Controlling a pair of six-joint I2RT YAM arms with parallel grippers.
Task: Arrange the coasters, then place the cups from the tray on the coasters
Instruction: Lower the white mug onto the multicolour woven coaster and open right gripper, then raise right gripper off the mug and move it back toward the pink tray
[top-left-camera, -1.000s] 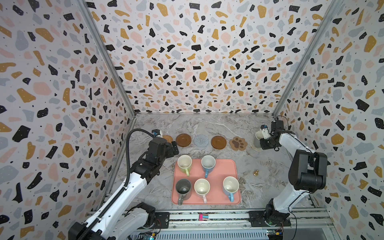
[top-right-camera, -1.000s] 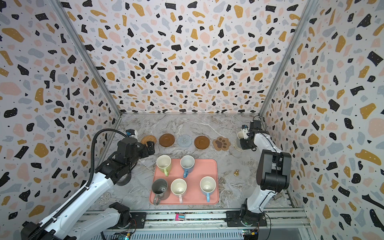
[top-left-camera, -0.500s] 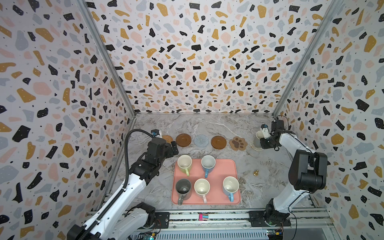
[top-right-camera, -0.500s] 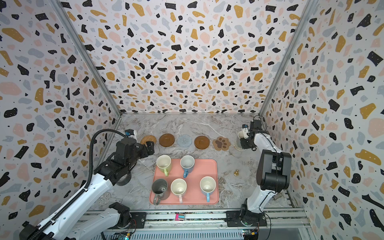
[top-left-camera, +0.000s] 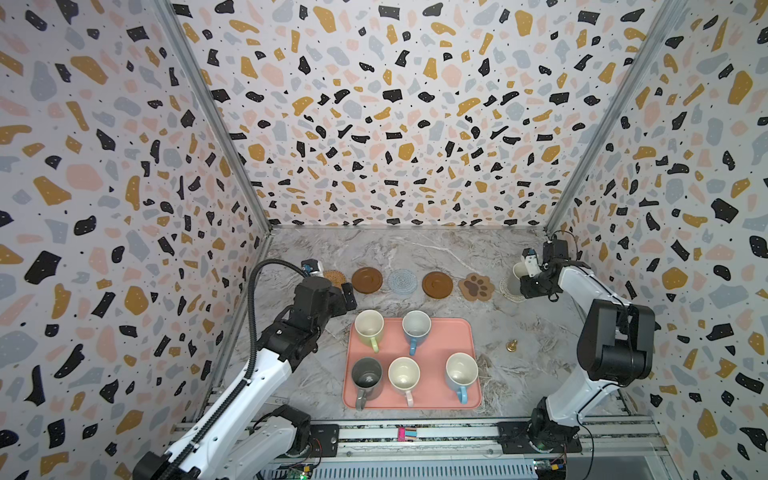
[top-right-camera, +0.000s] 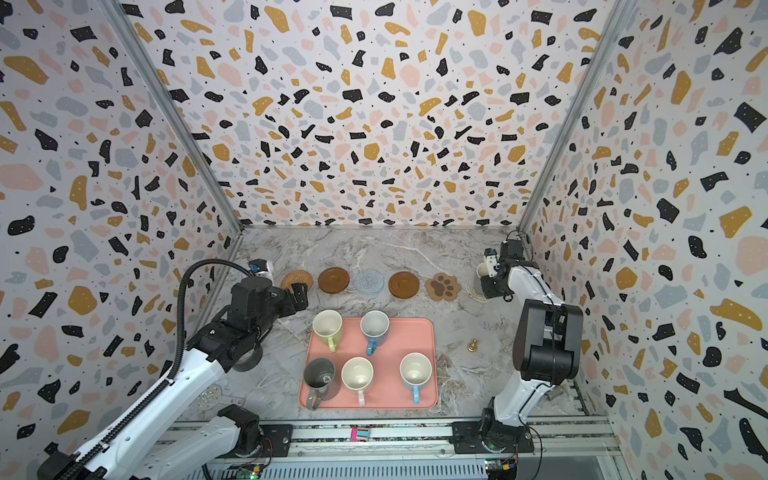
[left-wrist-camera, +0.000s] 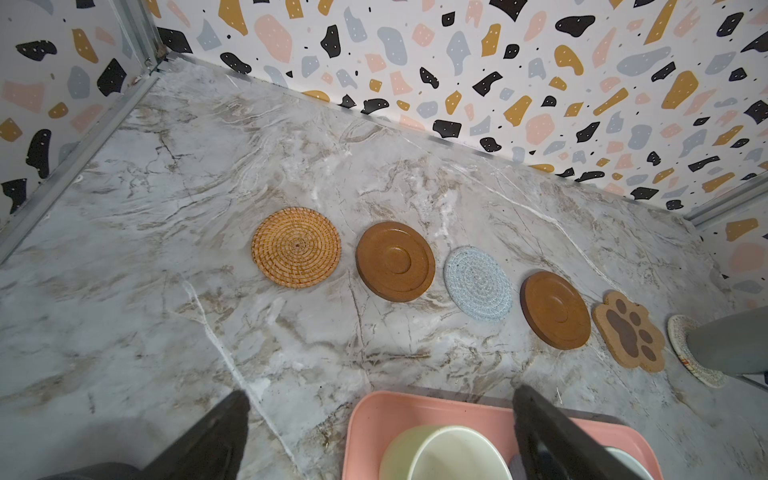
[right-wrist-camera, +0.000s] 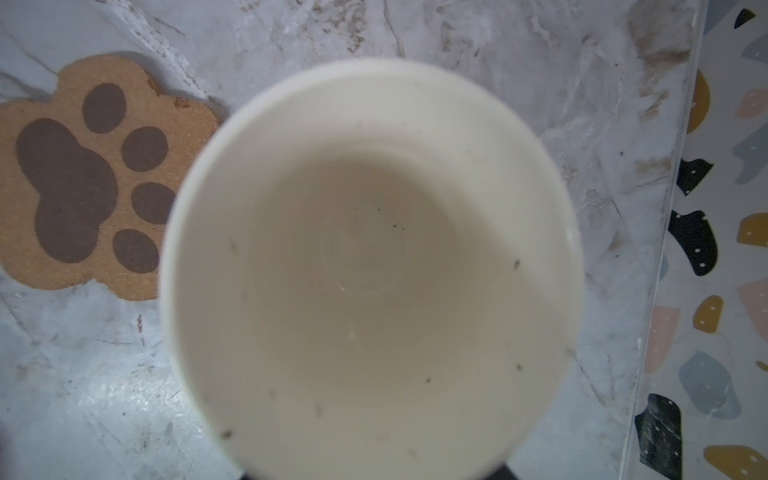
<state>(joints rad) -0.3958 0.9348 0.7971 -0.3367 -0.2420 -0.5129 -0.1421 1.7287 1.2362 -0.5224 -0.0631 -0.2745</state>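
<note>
The location was a laboratory robot test cell. Terrazzo-print wall panels (top-left-camera: 395, 124) enclosed a marble-pattern counter (top-left-camera: 415, 249) on three sides, joined by bare aluminium corner profiles (top-left-camera: 208, 104). The left arm (top-left-camera: 266, 365) and right arm (top-left-camera: 611, 345) were mounted on a slotted aluminium rail (top-left-camera: 415, 440) at the front edge, beside an exposed circuit board (top-left-camera: 300, 473). A tray (top-left-camera: 440, 336) of mugs (top-left-camera: 368, 326) supplied household content.

Cream-lined cup (right-wrist-camera: 370, 266), paw coaster (right-wrist-camera: 83, 178) beside

Bright, even light with soft shadows; both top views bend at the edges; the mug (right-wrist-camera: 374, 270) fills the right wrist view, blurred.
</note>
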